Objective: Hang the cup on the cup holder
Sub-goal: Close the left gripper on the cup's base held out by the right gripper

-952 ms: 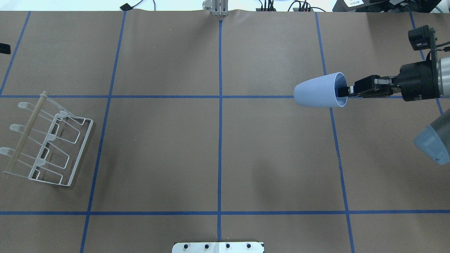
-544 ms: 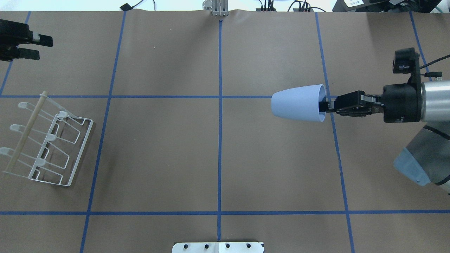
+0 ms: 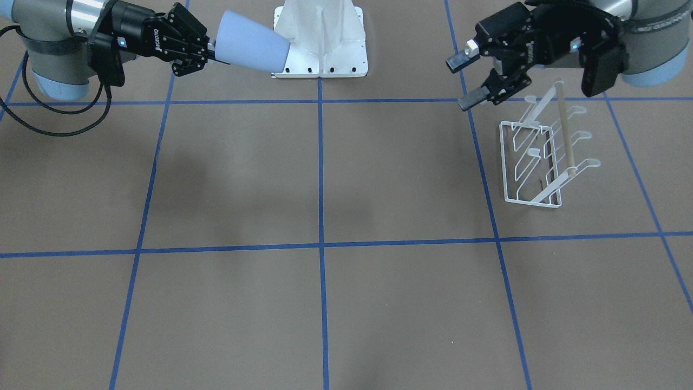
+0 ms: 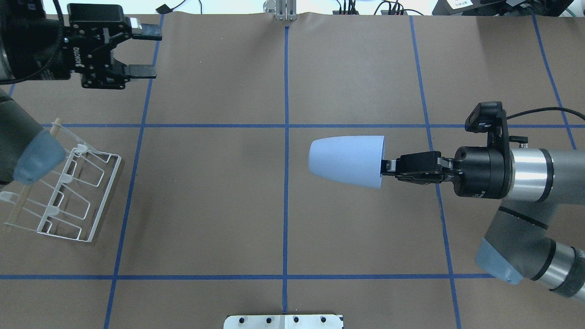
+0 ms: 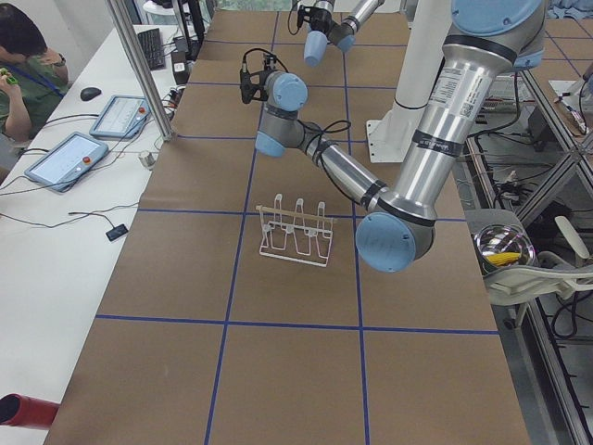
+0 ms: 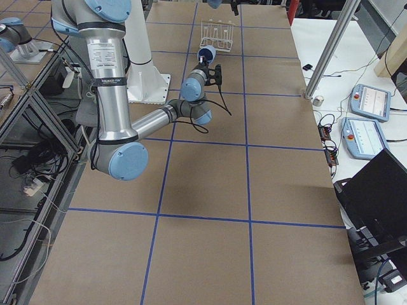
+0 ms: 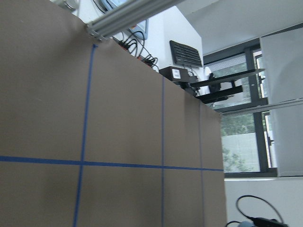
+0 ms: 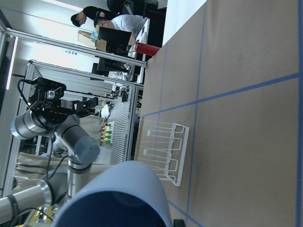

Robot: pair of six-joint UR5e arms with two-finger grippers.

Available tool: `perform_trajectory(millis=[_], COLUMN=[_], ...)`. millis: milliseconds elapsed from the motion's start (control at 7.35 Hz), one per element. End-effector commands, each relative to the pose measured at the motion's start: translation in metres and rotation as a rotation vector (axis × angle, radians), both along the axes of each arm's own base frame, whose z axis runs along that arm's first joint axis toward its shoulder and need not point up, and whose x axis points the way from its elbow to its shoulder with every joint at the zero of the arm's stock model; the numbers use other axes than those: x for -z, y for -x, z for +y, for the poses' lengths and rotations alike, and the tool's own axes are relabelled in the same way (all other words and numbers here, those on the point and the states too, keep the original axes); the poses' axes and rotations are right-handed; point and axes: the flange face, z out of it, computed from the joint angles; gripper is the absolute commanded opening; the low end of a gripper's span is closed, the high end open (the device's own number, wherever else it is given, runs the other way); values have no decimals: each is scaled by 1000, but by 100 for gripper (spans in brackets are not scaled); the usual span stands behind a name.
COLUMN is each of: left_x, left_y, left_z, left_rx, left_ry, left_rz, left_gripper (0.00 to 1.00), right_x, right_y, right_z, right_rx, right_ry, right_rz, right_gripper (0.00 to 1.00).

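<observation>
Gripping cup (image 4: 346,161) by rim with right end effector (image 4: 385,167), lifted sideways, just toward 3 o'clock from desk (image 4: 205,214) middle. Holding nothing in wide-apart left end effector (image 4: 147,51), 11 o'clock. Not yet hung on cup holder (image 4: 66,178), 9 o'clock.

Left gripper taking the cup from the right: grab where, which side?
Clamp the cup across its narrow closed end, coming from the robot's left. It's held sideways, base pointing that way, and the right gripper holds the rim. The left gripper is open.
</observation>
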Motion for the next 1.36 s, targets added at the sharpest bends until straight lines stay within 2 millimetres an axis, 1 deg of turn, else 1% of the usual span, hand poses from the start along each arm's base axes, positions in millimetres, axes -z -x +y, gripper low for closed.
perform_trajectory(millis=[0, 136, 272, 408, 544, 816, 1088, 1224], left_x=[34, 42, 49, 56, 58, 61, 67, 74], left_y=[-38, -47, -51, -52, -60, -68, -76, -85], left_z=[40, 47, 49, 49, 57, 67, 82, 91], left_rx=[-26, -50, -89, -110, -135, -163, -224, -251], left_ry=[48, 44, 88, 111, 112, 111, 142, 136], left_rz=[172, 187, 218, 238, 242, 248, 273, 282], left_gripper=[98, 98, 98, 98, 98, 98, 98, 98], right_x=[39, 54, 63, 67, 71, 77, 77, 78], right_y=[23, 25, 25, 25, 25, 24, 25, 26], right_z=[13, 13, 12, 13, 12, 11, 10, 9], right_rx=[11, 10, 5, 5, 3, -5, -13, -15], right_ry=[-6, -20, -26, -29, -35, -37, -29, -29], right_rz=[-133, -166, -185, -195, -205, -220, -223, -223], right_gripper=[0, 0, 0, 0, 0, 0, 0, 0])
